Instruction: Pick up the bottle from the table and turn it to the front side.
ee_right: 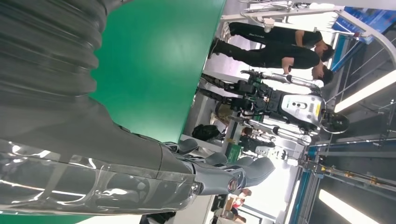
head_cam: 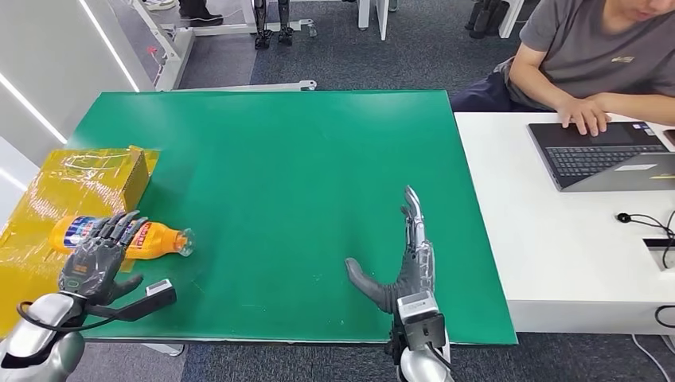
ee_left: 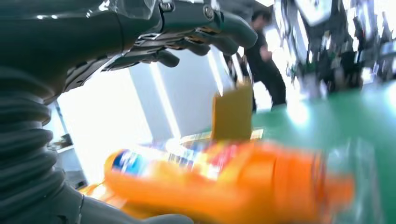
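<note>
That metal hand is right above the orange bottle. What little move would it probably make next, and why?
Probably the left hand closes its fingers around the orange bottle. The bottle lies on its side at the green table's left edge, and the hand hovers over its labelled middle with fingers spread, thumb underneath in the left wrist view, seemingly not yet gripping. The right hand rests open, far from it.

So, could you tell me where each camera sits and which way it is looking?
Head view: high on the body, looking down at the green table; both arms show, left hand over the orange bottle.
Left wrist view: behind the left hand, facing the bottle.
Right wrist view: behind the right hand, past the table's edge toward people.
All share the table.
</note>
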You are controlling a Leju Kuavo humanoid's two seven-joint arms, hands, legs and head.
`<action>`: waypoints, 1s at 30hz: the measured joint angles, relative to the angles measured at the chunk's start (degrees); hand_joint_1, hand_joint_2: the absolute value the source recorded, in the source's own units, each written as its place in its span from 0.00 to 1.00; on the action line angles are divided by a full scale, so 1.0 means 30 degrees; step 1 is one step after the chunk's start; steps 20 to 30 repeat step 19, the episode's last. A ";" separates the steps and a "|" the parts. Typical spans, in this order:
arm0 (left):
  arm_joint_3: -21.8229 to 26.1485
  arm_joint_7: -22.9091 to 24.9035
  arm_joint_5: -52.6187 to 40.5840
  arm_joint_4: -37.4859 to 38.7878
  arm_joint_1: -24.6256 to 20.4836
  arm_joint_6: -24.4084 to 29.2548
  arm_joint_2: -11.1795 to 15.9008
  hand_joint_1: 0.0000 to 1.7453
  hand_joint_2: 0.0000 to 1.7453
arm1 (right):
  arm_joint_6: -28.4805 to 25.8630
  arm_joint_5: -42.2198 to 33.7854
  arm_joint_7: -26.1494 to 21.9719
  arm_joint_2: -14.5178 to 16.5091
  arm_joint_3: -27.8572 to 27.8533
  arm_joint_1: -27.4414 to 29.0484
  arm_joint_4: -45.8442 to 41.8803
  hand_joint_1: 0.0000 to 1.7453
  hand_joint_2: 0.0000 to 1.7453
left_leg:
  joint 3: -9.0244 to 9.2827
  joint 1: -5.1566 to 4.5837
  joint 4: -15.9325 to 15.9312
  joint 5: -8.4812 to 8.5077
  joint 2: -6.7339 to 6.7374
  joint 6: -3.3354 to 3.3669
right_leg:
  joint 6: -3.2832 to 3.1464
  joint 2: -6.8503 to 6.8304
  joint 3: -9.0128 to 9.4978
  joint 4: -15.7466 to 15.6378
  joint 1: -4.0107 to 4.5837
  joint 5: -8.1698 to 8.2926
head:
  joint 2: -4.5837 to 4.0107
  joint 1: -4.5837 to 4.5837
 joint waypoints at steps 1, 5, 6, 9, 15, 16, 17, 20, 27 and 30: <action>0.0161 -0.0294 0.0391 -0.0245 -0.0036 0.0416 -0.0148 0.00 1.00 | 0.0059 0.0007 -0.0007 0.0049 -0.0022 0.0004 0.0000 0.00 1.00 | 0.0001 -0.0001 0.0001 0.0000 0.0000 0.0000 | -0.0001 0.0001 0.0001 0.0000 0.0000 0.0002 | 0.0000 0.0000; 0.0651 -0.1424 0.2395 -0.1181 -0.0241 0.2064 -0.0789 0.00 1.00 | 0.0250 0.0013 -0.0006 0.0212 -0.0040 -0.0006 0.0002 0.00 1.00 | 0.0001 -0.0003 0.0003 0.0000 0.0001 0.0000 | -0.0003 0.0003 0.0003 0.0000 0.0000 0.0006 | 0.0000 0.0002; 0.0740 -0.1850 0.3180 -0.1409 -0.0307 0.2432 -0.0967 0.00 1.00 | 0.0268 0.0006 0.0016 0.0239 -0.0040 -0.0022 0.0009 0.00 1.00 | 0.0000 -0.0003 0.0003 0.0000 -0.0001 0.0000 | -0.0003 0.0002 0.0003 -0.0001 -0.0001 0.0006 | 0.0000 0.0002; 0.0913 -0.3039 0.5601 -0.2025 -0.0613 0.2998 -0.1596 0.00 1.00 | 0.0295 -0.0031 0.0106 0.0352 -0.0040 -0.0182 0.0078 0.00 1.00 | -0.0003 -0.0003 0.0004 0.0000 -0.0011 0.0000 | -0.0002 -0.0004 0.0004 -0.0001 -0.0001 0.0006 | 0.0000 0.0002; 0.0927 -0.3830 0.8212 -0.2598 -0.1171 0.2735 -0.2694 0.00 1.00 | 0.0341 -0.0053 0.0164 0.0523 -0.0033 -0.0504 0.0264 0.00 1.00 | 0.0001 -0.0002 0.0006 0.0000 -0.0007 0.0000 | -0.0004 -0.0003 0.0000 -0.0003 -0.0001 0.0007 | 0.0000 0.0000; 0.0900 -0.3930 0.8999 -0.2600 -0.1336 0.2560 -0.2960 0.00 1.00 | 0.0376 -0.0058 0.0171 0.0530 -0.0020 -0.0589 0.0299 0.00 1.00 | 0.0000 -0.0002 0.0006 0.0001 -0.0012 0.0000 | -0.0004 -0.0007 0.0001 -0.0003 -0.0001 0.0007 | 0.0000 0.0000; 0.0824 -0.3996 0.9773 -0.2596 -0.1514 0.2371 -0.3246 0.00 1.00 | 0.0412 -0.0077 0.0173 0.0534 0.0002 -0.0683 0.0324 0.00 1.00 | 0.0001 -0.0002 0.0007 0.0001 -0.0015 0.0001 | -0.0003 -0.0010 0.0003 -0.0003 -0.0001 0.0007 | 0.0000 -0.0002; 0.0593 -0.4072 1.0993 -0.2587 -0.1783 0.2136 -0.3706 0.00 1.00 | 0.0425 -0.0145 0.0129 0.0540 0.0043 -0.0821 0.0347 0.00 1.00 | 0.0002 -0.0004 0.0008 0.0002 -0.0019 0.0001 | -0.0002 -0.0013 0.0006 -0.0003 -0.0001 0.0008 | 0.0000 0.0000; 0.0593 -0.4072 1.0993 -0.2587 -0.1783 0.2136 -0.3706 0.00 1.00 | 0.0425 -0.0145 0.0129 0.0540 0.0043 -0.0821 0.0347 0.00 1.00 | 0.0002 -0.0004 0.0008 0.0002 -0.0019 0.0001 | -0.0002 -0.0013 0.0006 -0.0003 -0.0001 0.0008 | 0.0000 0.0000; 0.0593 -0.4072 1.0993 -0.2587 -0.1783 0.2136 -0.3706 0.00 1.00 | 0.0425 -0.0145 0.0129 0.0540 0.0043 -0.0821 0.0347 0.00 1.00 | 0.0002 -0.0004 0.0008 0.0002 -0.0019 0.0001 | -0.0002 -0.0013 0.0006 -0.0003 -0.0001 0.0008 | 0.0000 0.0000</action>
